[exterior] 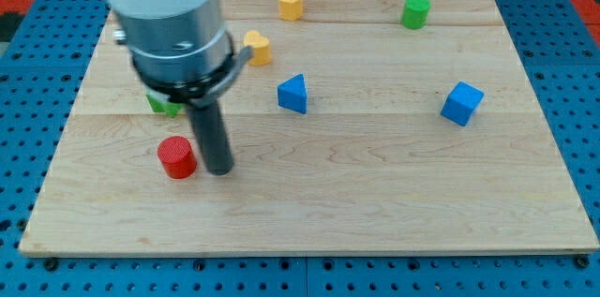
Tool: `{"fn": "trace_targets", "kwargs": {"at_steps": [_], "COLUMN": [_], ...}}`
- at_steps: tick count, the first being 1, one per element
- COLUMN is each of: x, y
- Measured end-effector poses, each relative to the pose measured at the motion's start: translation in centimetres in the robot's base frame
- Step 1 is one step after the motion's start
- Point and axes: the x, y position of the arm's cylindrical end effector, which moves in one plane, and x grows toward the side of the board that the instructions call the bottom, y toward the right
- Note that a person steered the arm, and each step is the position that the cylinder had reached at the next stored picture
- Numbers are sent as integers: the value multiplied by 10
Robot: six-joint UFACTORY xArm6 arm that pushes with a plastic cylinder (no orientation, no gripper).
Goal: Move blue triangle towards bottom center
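Note:
The blue triangle (292,94) lies on the wooden board (375,194), a little left of the board's middle and in its upper half. My tip (219,170) rests on the board to the lower left of the blue triangle, well apart from it. The tip stands just right of a red cylinder (176,157), close to it; I cannot tell if they touch.
A green block (164,104) is partly hidden behind the arm's body. A yellow block (257,47) and a yellow hexagonal block (290,3) lie above the triangle. A green cylinder (415,11) is at the top right. A blue cube (461,103) is at the right.

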Motion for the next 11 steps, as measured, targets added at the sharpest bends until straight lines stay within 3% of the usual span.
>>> {"fn": "trace_targets", "kwargs": {"at_steps": [1,2,3,4,5,6,7,9,10,11], "x": [-23,14,23,-1,-12,-12,-44,-53,-80,-115], "y": [-41,-89,-104,-40,-13,-13,6,-37,-14,63]}}
